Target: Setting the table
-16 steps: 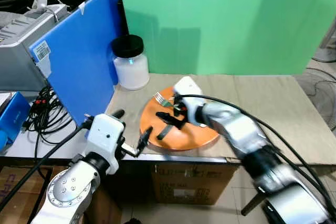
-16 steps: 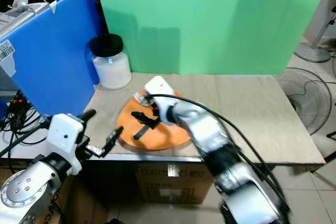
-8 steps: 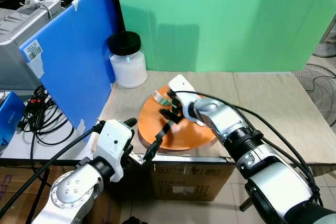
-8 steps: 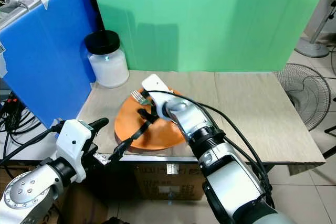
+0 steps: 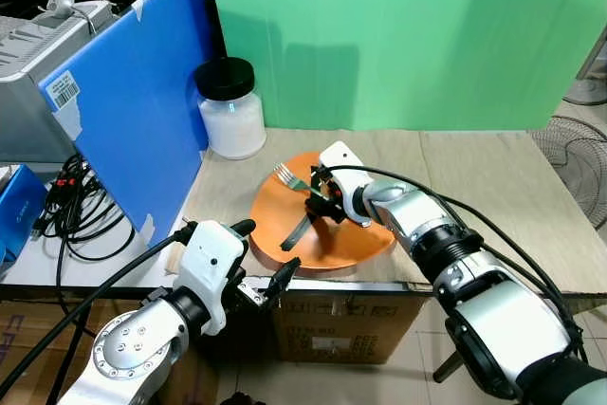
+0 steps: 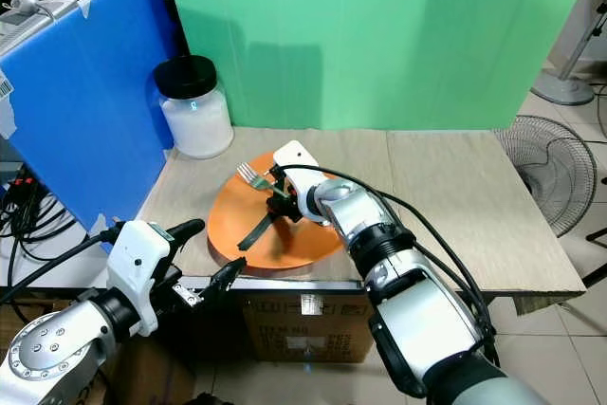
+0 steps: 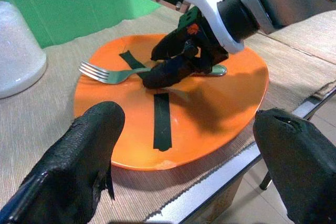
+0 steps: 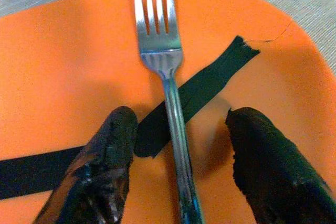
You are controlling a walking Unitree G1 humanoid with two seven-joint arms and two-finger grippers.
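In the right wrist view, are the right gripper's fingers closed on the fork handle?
No. The fingers stand apart on either side of the fork, which lies on the orange plate.

the plate (image 5: 360, 244) is orange, crossed by strips of black tape (image 8: 207, 85). on it lies a silver fork (image 8: 168, 72). at the plate's 10 o'clock stands a jar (image 5: 230, 120) of white contents with a black lid. the table mat (image 5: 493, 187) is beige with a fine woven ribbing. the board (image 5: 133, 111) at 9 o'clock is blue with white labels, the backdrop (image 5: 408, 35) at 12 o'clock plain green. the arms are silver, their fingers (image 8: 100, 171) black.
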